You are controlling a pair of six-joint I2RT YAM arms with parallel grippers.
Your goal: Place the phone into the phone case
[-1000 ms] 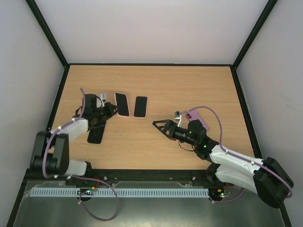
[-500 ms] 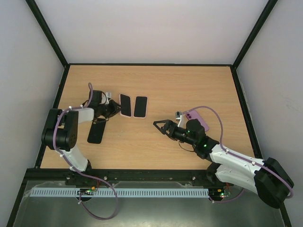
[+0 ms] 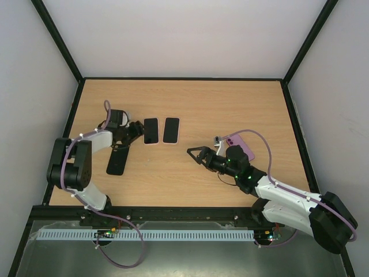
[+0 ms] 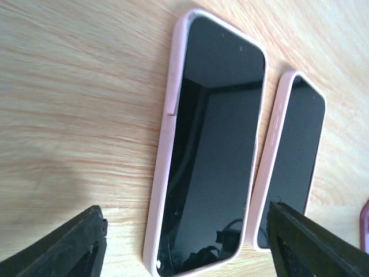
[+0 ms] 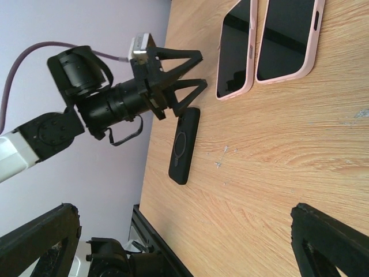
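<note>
A black-screened phone [image 3: 150, 131] lies flat inside a pink phone case [image 4: 163, 173] on the wooden table, screen up. My left gripper [image 3: 136, 131] is open just to its left. In the left wrist view the phone [image 4: 213, 150] lies between and beyond the spread fingers [image 4: 75, 248], and neither touches it. A second phone in a pink case [image 3: 171, 130] lies parallel to its right, also visible in the left wrist view [image 4: 291, 167]. My right gripper [image 3: 195, 156] hovers open and empty over mid-table, facing the left arm.
A black case with a ring on its back [image 3: 117, 160] lies near the left arm, also visible in the right wrist view [image 5: 185, 145]. A purple phone-shaped item [image 3: 239, 147] lies beside the right arm. Black frame rails [image 3: 69, 124] border the table.
My left gripper was shut at the pink-cased phone's edge and has opened. The phone has shifted slightly and now lies straight beside the other. The right arm has stayed still.
</note>
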